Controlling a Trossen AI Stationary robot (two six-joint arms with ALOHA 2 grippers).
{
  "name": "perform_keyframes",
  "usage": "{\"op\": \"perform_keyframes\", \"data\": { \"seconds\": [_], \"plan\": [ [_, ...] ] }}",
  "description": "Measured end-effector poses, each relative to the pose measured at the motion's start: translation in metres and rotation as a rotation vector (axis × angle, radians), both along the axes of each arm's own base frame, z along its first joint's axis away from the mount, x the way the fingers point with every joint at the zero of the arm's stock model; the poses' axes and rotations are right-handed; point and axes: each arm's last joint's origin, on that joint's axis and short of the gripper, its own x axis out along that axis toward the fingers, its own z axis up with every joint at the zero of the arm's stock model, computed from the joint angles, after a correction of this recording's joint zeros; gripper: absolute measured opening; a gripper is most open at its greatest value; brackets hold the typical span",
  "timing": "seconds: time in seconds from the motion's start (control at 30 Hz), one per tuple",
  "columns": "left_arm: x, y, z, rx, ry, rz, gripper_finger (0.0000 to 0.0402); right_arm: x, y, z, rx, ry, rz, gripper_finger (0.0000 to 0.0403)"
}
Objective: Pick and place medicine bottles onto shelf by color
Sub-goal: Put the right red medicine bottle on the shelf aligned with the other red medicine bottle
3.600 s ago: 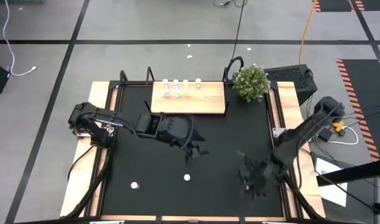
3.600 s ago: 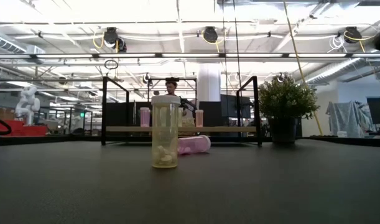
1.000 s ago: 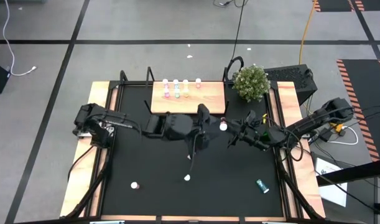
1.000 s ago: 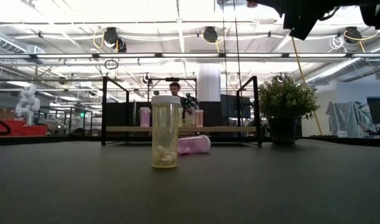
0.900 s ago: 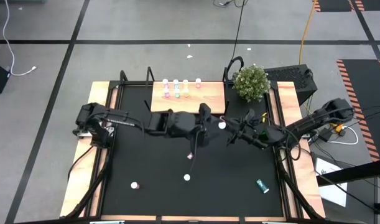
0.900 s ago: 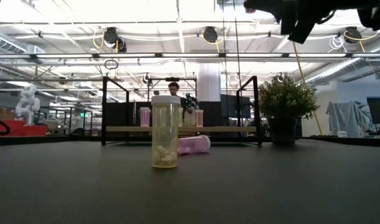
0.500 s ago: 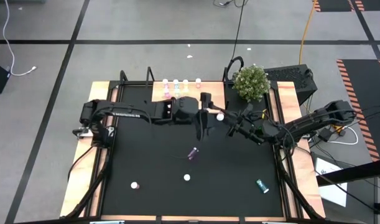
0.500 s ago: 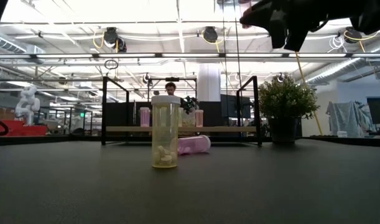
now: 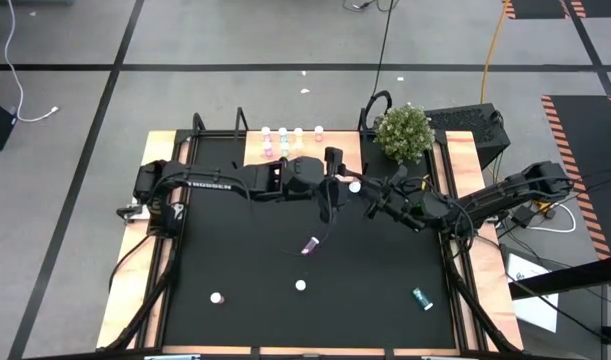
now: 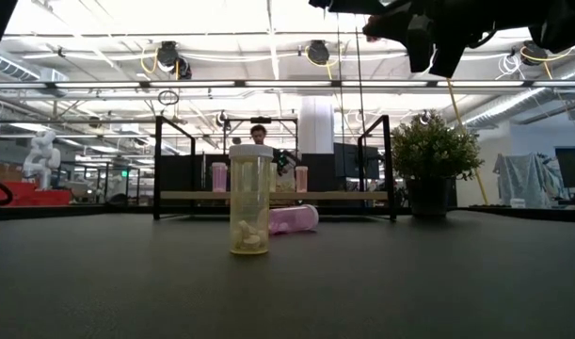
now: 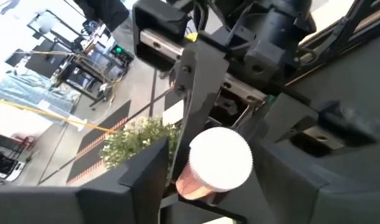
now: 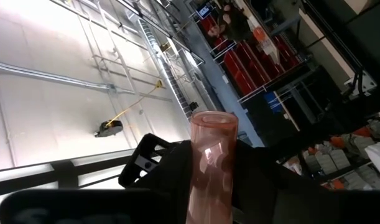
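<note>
While your right gripper [image 9: 363, 192] grips a pink bottle [image 9: 355, 187] above the table [image 9: 235, 280] just in front of the shelf [image 9: 340, 160], your left gripper [image 9: 332, 187] has its fingers around the white cap; I cannot tell if they have clamped. 4 bottles [image 9: 284, 140] stand on the shelf, and 4 more [image 9: 300, 286] sit on the table.

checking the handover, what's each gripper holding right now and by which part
The right gripper holds a small pink bottle with a white cap by its body. The left gripper, fingers apart beside the cap, has no grip on it yet.
</note>
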Motion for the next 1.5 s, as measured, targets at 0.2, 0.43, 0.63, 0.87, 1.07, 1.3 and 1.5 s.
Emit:
{"op": "perform_keyframes", "data": {
  "seconds": [0.2,0.43,0.63,0.87,1.07,1.3,1.5],
  "plan": [
    [0.000,0.001,0.001,0.005,-0.008,0.004,0.0186,0.000,0.000,0.000,0.000,0.001,-0.002,0.0096],
    [0.001,0.000,0.002,0.018,-0.021,-0.003,0.0173,0.000,-0.001,0.000,0.003,-0.002,-0.006,0.0096],
    [0.001,0.000,0.003,0.034,-0.024,-0.008,0.0167,0.000,-0.002,0.000,0.023,-0.013,-0.009,0.0096],
    [0.001,0.000,0.003,0.039,-0.020,-0.009,0.0129,0.000,-0.002,0.000,0.028,-0.015,-0.013,0.0096],
    [0.001,0.000,0.003,0.039,-0.021,-0.006,0.0122,0.000,-0.002,0.000,0.013,-0.008,-0.016,0.0101],
    [-0.001,0.002,0.006,0.037,-0.035,0.051,0.0128,-0.006,-0.005,0.008,-0.160,0.075,-0.129,0.0170],
    [-0.012,0.007,0.018,0.042,-0.039,0.086,0.0117,-0.016,-0.008,-0.009,-0.193,0.148,-0.216,0.0253]
  ]
}}
